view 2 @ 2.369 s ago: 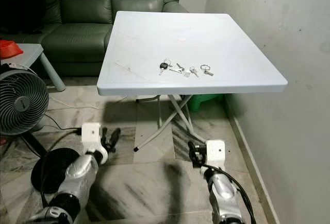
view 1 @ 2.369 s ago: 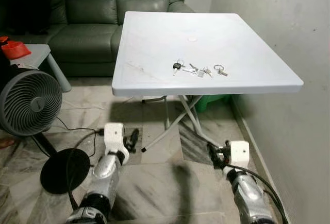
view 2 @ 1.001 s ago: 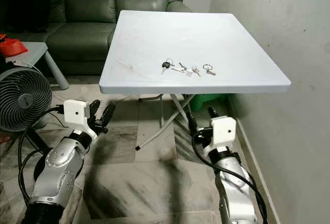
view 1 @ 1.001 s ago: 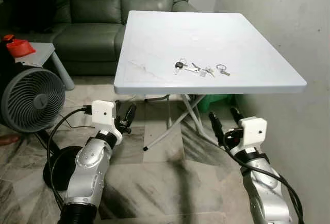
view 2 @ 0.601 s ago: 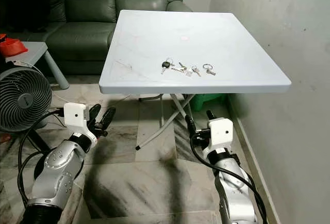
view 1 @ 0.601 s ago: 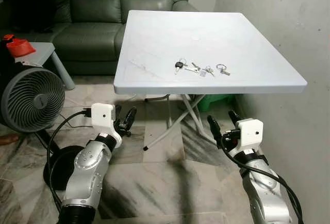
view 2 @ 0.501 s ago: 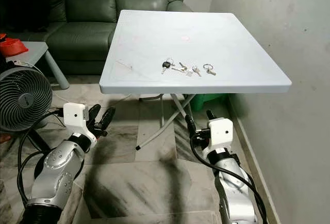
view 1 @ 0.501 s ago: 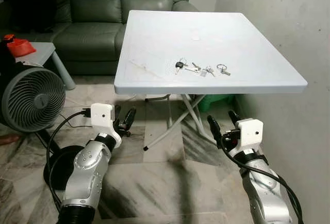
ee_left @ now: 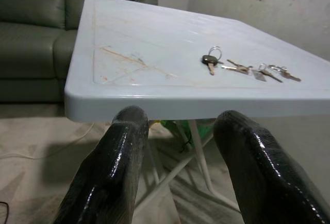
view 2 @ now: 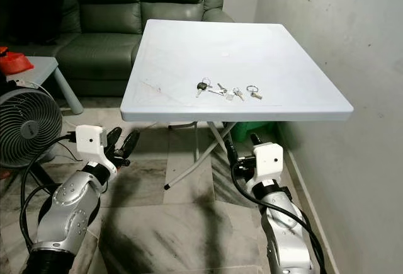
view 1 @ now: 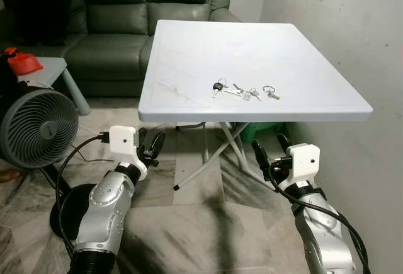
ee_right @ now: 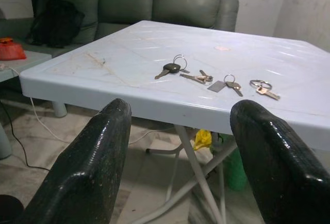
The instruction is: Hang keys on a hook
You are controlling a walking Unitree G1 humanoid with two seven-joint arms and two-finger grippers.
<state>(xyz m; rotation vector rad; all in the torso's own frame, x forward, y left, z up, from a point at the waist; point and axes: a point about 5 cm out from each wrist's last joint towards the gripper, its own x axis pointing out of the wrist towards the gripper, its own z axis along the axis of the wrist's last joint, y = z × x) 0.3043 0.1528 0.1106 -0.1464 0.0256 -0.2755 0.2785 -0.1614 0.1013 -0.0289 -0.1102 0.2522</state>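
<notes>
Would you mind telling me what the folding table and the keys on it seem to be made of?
The table looks like moulded white plastic: a matte one-piece top with a rounded rim and scuff marks, on thin pale legs, likely metal. The keys look like metal, silvery and glinting on thin rings; one has a dark head, probably plastic.

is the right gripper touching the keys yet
Apart. In the left eye view the right gripper hangs open below the table edge; the keys lie on top.
</notes>
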